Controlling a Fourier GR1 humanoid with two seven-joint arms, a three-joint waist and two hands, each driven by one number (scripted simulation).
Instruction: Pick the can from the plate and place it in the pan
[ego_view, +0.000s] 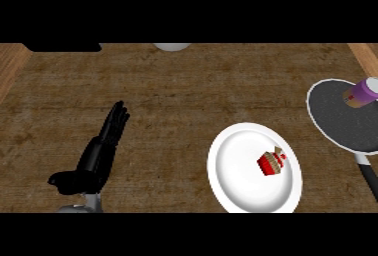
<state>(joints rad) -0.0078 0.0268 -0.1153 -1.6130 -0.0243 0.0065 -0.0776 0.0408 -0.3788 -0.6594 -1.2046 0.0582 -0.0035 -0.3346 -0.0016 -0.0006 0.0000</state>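
While the red can (272, 163) lies on its side on the white plate (235, 185) near the counter's right edge, left hand (100, 150) straight-fingered and empty, any grasp may roll it, and the pan (334, 127) already holds a purple jar (362, 93).

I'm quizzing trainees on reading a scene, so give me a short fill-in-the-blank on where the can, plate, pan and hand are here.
1. The red can lies on the white ____.
2. The purple-lidded jar sits in the dark ____.
3. The only hand in view is the robot's ____ hand, its fingers straight.
4. The plate lies to the ____ of the pan.

Missing words: plate; pan; left; left
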